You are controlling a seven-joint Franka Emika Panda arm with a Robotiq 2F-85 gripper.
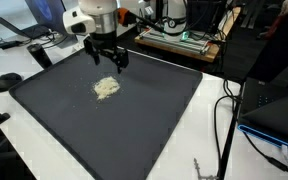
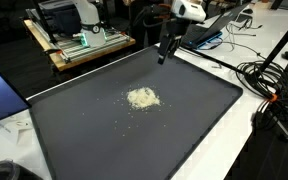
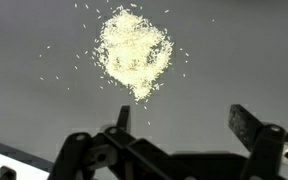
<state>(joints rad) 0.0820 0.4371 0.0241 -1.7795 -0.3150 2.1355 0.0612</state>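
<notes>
Stretching across most of the scene is a white tabletop (image 1: 212, 125), seen in both exterior views (image 2: 256, 150). Much of it is covered by a large, dark, rectangular mat (image 1: 134, 135) with a low raised rim (image 2: 189, 135).

At the far edge of the mat stands a white robot arm (image 1: 92, 14), which also shows in an exterior view from another angle (image 2: 190, 9). Beyond the mat sits a wooden rack (image 1: 179, 42) with electronics on it (image 2: 84, 48). Black cables (image 1: 224, 115) trail over the tabletop beside the mat (image 2: 269, 85). A dark computer mouse (image 1: 6, 80) rests on the tabletop just off one corner of the mat.

The arm ends in a black hand (image 1: 112, 64) that points down over the mat, close to its far edge (image 2: 164, 55). In the wrist view the hand (image 3: 184, 128) has its two fingers (image 3: 246, 122) spread wide, with nothing between them but bare mat.

Near the middle of the mat lies a small, loose pile of pale grains (image 1: 106, 88), looking like rice (image 2: 142, 98). In the wrist view the pile (image 3: 134, 52) sits ahead of the fingertips, apart from them and outside the gap between the fingers. It is roughly round and thickest at its centre. Single stray grains (image 3: 59, 80) are scattered thinly on the mat all around it.
</notes>
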